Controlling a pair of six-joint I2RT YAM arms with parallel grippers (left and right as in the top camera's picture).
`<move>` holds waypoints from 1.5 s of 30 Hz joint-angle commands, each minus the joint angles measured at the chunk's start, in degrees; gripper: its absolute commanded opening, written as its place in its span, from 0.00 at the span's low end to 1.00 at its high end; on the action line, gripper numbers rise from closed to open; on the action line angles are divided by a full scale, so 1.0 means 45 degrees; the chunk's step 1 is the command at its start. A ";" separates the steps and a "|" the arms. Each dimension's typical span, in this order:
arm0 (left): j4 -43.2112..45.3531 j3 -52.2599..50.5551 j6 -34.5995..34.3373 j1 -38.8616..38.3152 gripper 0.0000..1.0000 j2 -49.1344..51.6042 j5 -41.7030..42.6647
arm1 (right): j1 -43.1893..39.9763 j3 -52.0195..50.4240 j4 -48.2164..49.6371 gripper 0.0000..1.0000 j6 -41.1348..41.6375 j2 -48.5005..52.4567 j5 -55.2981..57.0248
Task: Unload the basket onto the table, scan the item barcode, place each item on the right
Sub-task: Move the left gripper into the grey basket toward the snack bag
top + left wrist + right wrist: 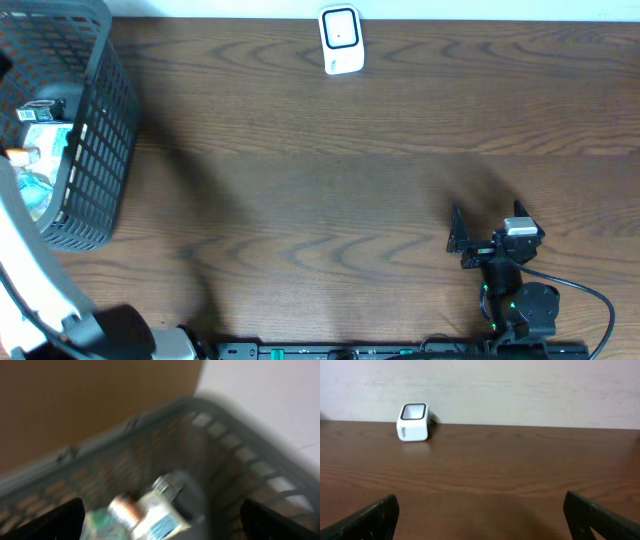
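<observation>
The packaged items (40, 130) (blurred in the left wrist view) are seen inside the gray basket (100, 150) at ten o'clock, with the left gripper (165, 519) held over them, jaws spread and nothing pinched. The white scanner (341, 40) is placed at twelve o'clock, and the right gripper (482, 517) is seen at five o'clock, jaws likewise spread and empty.
</observation>
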 commanded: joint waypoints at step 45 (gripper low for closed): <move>0.0578 -0.1802 0.6538 -0.0471 0.96 0.7645 -0.0384 | 0.0131 -0.0019 -0.0053 0.99 -0.0092 -0.0073 0.0015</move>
